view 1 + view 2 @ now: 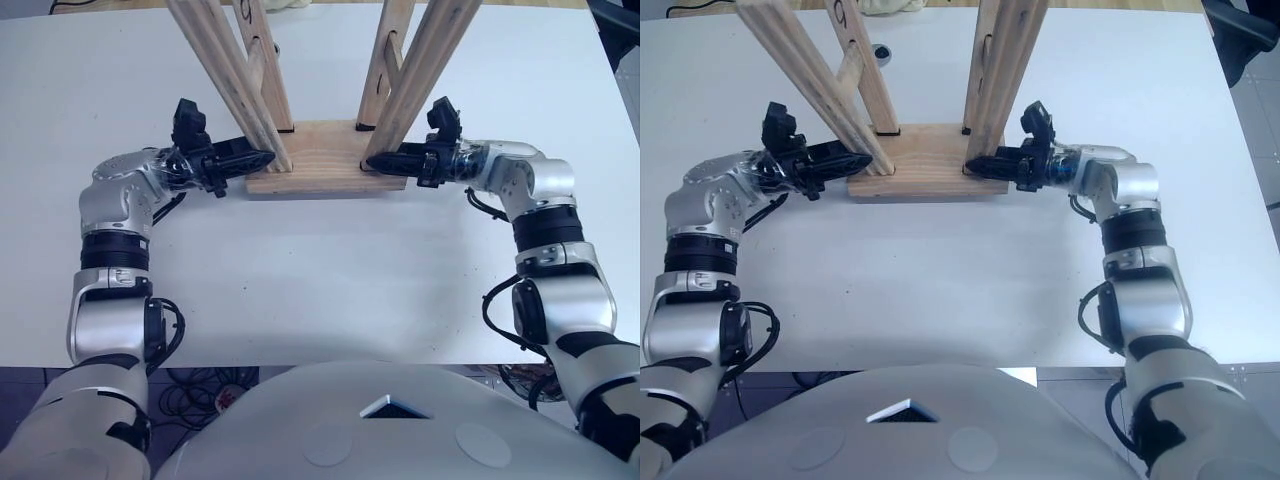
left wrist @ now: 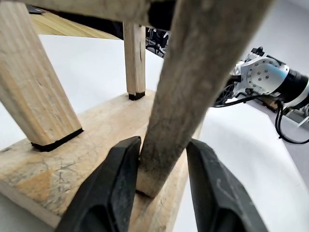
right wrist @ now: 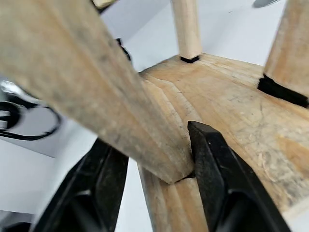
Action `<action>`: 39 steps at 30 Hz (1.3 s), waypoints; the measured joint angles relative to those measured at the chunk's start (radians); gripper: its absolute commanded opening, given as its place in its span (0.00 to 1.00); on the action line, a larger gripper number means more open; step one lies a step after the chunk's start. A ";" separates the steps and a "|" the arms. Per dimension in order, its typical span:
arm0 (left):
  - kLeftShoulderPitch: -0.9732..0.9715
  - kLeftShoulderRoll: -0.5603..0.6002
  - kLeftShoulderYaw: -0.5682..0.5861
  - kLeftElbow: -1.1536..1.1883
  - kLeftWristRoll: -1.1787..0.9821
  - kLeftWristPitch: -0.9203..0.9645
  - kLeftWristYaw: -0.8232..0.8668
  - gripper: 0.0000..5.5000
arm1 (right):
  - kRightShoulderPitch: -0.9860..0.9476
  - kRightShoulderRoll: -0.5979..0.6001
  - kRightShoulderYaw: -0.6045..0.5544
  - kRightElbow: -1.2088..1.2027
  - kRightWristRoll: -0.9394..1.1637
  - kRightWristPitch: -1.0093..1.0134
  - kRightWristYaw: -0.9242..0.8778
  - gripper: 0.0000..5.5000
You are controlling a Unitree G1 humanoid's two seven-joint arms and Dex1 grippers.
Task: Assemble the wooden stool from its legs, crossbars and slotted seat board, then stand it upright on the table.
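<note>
The left gripper [image 1: 264, 158] is shown clamped on the near-left leg [image 1: 228, 70] at its base. The seat board [image 1: 320, 165] is laid flat on the table [image 1: 320, 280] — legs upward. The right gripper [image 1: 376, 161] is closed likewise on the near-right leg [image 1: 420, 70]. Both leg axes rise steeply from the fingers — both arms are judged equally near for righting.

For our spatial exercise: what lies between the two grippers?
The seat board with its legs, flat on the table, spans from left gripper to right gripper in eye views.
</note>
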 measured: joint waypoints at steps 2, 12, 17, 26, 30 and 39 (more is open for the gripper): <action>0.003 0.014 0.007 -0.038 -0.039 0.090 -0.004 0.25 | -0.007 -0.025 -0.011 -0.030 0.045 0.125 0.013 0.32; -0.007 0.068 0.074 -0.249 -0.226 0.590 0.236 0.31 | -0.229 0.012 -0.311 0.216 0.198 0.663 -0.266 0.43; -0.048 0.052 0.064 -0.171 -0.235 0.677 0.286 0.43 | -0.245 0.020 -0.357 0.243 0.214 0.711 -0.351 0.57; -0.198 0.043 0.203 0.038 -0.244 0.701 0.444 0.43 | -0.262 0.049 -0.422 0.330 0.221 0.708 -0.469 0.85; -0.221 0.049 0.275 0.095 -0.249 0.707 0.498 0.43 | -0.260 0.044 -0.433 0.330 0.220 0.691 -0.481 0.92; 0.011 0.079 0.252 -0.048 -0.073 0.004 0.270 0.47 | -0.012 -0.012 -0.393 -0.136 0.168 0.359 -0.433 0.98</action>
